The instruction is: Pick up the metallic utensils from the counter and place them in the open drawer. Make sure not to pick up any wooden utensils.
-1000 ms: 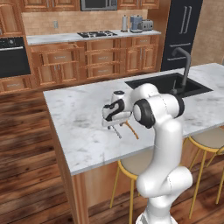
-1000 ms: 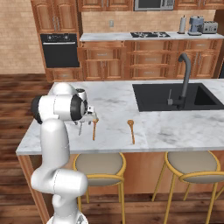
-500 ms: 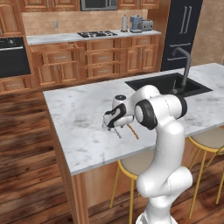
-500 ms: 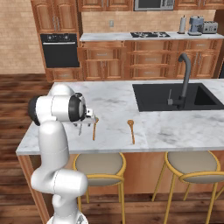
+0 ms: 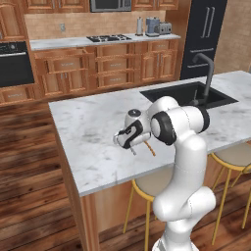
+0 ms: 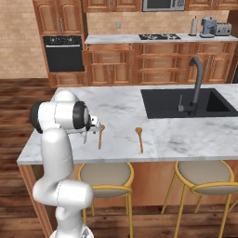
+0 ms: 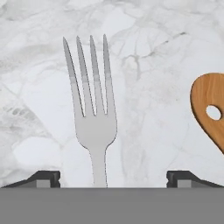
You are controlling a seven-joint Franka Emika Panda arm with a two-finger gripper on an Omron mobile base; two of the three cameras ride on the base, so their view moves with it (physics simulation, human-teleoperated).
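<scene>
Claw (image 7: 113, 177) jaws stand wide, nothing held, low over the white-grey marble counter (image 7: 166, 65); in the hand view its two dark fingertips (image 7: 43, 178) sit either side of the handle of the small all-silver four-tined fork (image 7: 92, 118), which lies flat on the marble with tines pointing away from the hand, not touched. Just beside the fork in that view is the rounded head of an orange-brown wooden spoon with a small hole in its bowl (image 7: 211, 111), apart from the fork. In the right base view the claw (image 6: 91, 131) hangs near the counter's front edge, the same spoon (image 6: 100, 135) just beside it, and a second orange-brown wooden spoon (image 6: 139, 138) lies further along toward the black sink (image 6: 186, 103) with its dark faucet (image 6: 197, 83). Left base view has the claw (image 5: 128, 139) over the marble (image 5: 88, 132) with a spoon handle (image 5: 149, 147) poking out past the hand. Far side of the room: open wooden drawer (image 6: 107, 47) pulled out under the stove counter, beside the black wall oven (image 6: 63, 53).
</scene>
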